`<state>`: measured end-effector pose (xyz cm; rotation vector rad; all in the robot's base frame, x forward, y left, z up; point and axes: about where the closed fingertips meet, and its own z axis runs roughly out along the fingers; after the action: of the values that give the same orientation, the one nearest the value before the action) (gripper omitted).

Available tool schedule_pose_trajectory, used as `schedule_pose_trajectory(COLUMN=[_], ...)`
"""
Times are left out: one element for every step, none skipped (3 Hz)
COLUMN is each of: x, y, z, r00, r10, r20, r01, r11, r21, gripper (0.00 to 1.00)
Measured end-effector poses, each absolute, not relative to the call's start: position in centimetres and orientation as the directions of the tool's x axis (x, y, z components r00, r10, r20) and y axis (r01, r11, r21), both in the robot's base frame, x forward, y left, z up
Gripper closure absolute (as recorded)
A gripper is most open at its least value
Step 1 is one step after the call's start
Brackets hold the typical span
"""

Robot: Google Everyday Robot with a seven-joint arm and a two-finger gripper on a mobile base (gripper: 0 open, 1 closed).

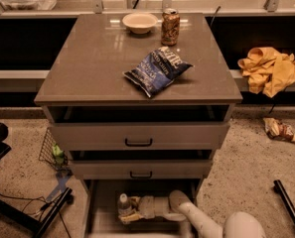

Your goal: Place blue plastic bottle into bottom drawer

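Floor (246, 148): you see pale speckled stone, with black cables (8, 200) off the desk's left front corner.
Desk (87, 68): grey-brown top.
Behind: a long ledge (13, 74) and a dark recess past the back edge.
Light: warm glare near the back edge.
Gripper (128, 208): clasping the blue plastic bottle (122, 205) in the bottom drawer (102, 209), below the front edge.
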<state>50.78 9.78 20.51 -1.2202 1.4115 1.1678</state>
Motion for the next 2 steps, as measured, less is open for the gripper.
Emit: schedule_pose_trajectory(x=[50.3,49.6], y=[9.8,9.9], z=[18.2,17.2], r00=[-0.126,-0.137], r10=[-0.111,-0.099], r20=[-0.986,-0.986], r01=[-0.990,-0.989], r11=[0.071,0.071], r21=[0.119,0.130], gripper=[1.00,1.00])
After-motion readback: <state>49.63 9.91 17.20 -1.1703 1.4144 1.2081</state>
